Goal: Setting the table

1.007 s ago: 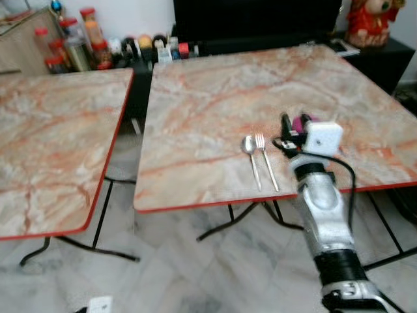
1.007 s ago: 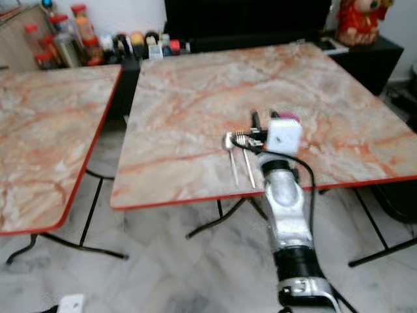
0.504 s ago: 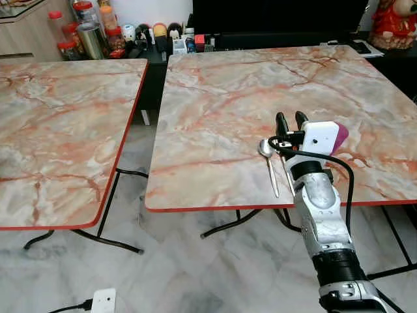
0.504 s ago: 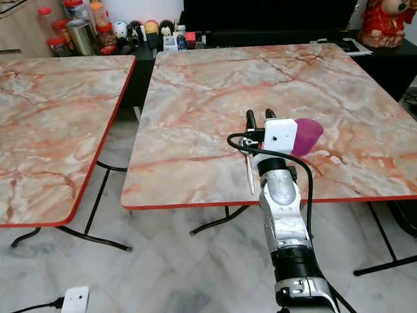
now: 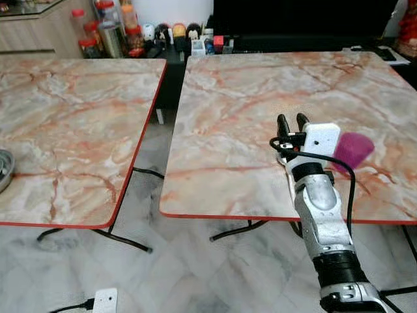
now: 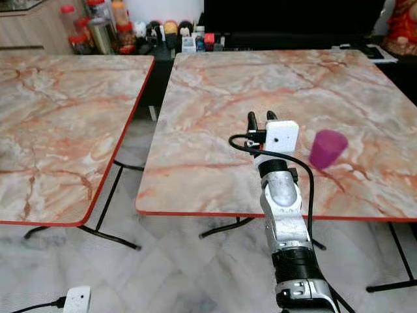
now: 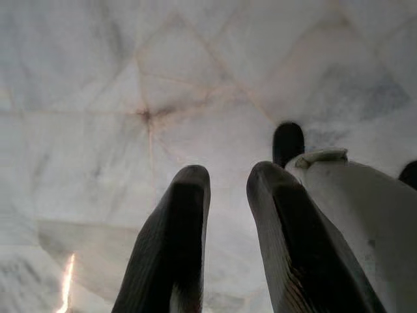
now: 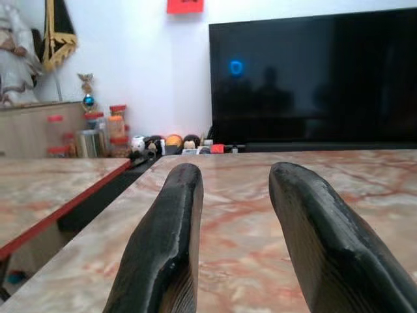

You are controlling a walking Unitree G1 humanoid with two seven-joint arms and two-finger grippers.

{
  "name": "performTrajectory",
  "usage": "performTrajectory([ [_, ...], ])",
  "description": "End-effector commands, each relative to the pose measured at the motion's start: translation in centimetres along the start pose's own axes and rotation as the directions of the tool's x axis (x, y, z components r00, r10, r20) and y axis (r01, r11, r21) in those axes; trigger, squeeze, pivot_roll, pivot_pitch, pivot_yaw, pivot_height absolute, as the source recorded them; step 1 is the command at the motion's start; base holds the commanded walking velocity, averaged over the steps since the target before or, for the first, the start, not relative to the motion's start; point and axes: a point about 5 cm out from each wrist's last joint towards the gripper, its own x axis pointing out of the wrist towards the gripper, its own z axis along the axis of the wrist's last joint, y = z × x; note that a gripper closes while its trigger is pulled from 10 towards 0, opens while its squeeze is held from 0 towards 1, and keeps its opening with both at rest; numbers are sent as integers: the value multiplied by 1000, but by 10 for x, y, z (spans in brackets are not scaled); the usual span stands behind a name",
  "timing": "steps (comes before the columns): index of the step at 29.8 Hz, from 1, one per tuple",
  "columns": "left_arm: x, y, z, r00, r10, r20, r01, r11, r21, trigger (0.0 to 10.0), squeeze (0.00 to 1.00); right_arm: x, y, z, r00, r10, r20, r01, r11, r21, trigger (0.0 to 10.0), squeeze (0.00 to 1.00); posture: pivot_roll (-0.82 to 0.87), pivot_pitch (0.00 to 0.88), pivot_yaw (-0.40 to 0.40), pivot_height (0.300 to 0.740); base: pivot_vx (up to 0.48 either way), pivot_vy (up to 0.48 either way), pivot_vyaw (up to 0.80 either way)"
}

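Note:
My right gripper [image 5: 293, 119] hovers well above the front part of the marble table [image 5: 241, 98], its two black fingers open with nothing between them. In the right wrist view the gripper [image 8: 231, 173] looks along the tabletop towards the dark TV. A purple cup [image 6: 327, 148] stands upright on the table just to the right of the wrist, not touching it. My left gripper [image 7: 225, 173] hangs idle over the pale marble floor, with a narrow gap between its fingers.
A second marble table [image 5: 71, 117] stands to the left across a gap, with a metal bowl [image 5: 3, 168] at its left edge. Jars and bottles [image 5: 117, 32] line the back beside a black TV [image 6: 293, 16]. The white box [image 5: 104, 301] above the floor is the camera on my left gripper.
The camera has moved, so the scene sits further right and lower. The purple cup has come out from behind the wrist. The spoon and fork are now behind my right arm.

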Motion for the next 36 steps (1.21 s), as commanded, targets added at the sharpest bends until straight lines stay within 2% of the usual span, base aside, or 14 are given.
performTrajectory([
  [1, 0, -3, -2, 1000, -5, -8, 5, 1000, -6, 10000, 0, 0, -8, 3, 1000, -23, 2, 23, 1000, -8, 10000, 0, -107, 75, 32, 740, 292, 0, 0],
  [8, 0, -4, -2, 1000, -13, -8, 13, 1000, -2, 10000, 0, -1, -8, 2, 999, -33, -2, 33, 999, -6, 10000, 0, -109, 77, 34, 740, 291, 0, 0],
  [14, 0, -7, -2, 1000, -28, -11, 28, 1000, 2, 10000, 0, -6, -12, -6, 995, -85, -55, 84, 996, -29, 10000, 0, -110, 81, 34, 740, 0, 0, 0],
  [18, 0, -10, -4, 999, -43, -20, 43, 999, 6, 10000, 0, -14, -20, -19, 979, -145, -145, 135, 988, -80, 10000, 0, -111, 85, 35, 740, 0, 0, 0],
  [22, 0, -9, -6, 998, -48, -27, 48, 999, 12, 10000, 0, -18, -25, -30, 960, -183, -214, 167, 982, -88, 10000, 0, -113, 85, 38, 740, 0, 0, 0],
  [27, 0, -9, -7, 998, -50, -32, 51, 999, 17, 10000, 0, -18, -24, -36, 942, -186, -279, 158, 980, -119, 10000, 0, -112, 88, 39, 740, 0, 0, 0],
  [28, 0, -8, -7, 998, -50, -32, 51, 999, 17, 10000, 0, -18, -24, -38, 939, -188, -289, 160, 980, -119, 10000, 561, -112, 88, 39, 740, 0, 0, 0],
  [29, -1, -8, -8, 998, -51, -34, 52, 999, 17, 10000, 0, -20, -23, -43, 925, -196, -325, 168, 979, -112, 10000, 1000, -111, 89, 40, 740, 0, 0, 0],
  [31, -1, -8, -8, 998, -52, -35, 53, 998, 17, 10000, 0, -21, -23, -46, 917, -197, -348, 169, 980, -109, 10000, 1000, -111, 89, 40, 740, 0, 0, 0],
  [32, -1, -8, -8, 998, -55, -36, 55, 998, 19, 10000, 0, -22, -22, -48, 910, -198, -363, 161, 979, -128, 10000, 357, -110, 91, 41, 740, 0, 0, 0],
  [33, -1, -8, -8, 998, -55, -37, 56, 998, 19, 10000, 0, -23, -21, -50, 906, -200, -374, 161, 978, -132, 10000, 0, -110, 92, 42, 740, 0, 0, 0],
  [36, -1, -8, -9, 998, -58, -39, 58, 998, 20, 10000, 0, -24, -21, -53, 896, -199, -397, 163, 979, -122, 10000, 0, -111, 93, 42, 740, 0, 0, 0],
])
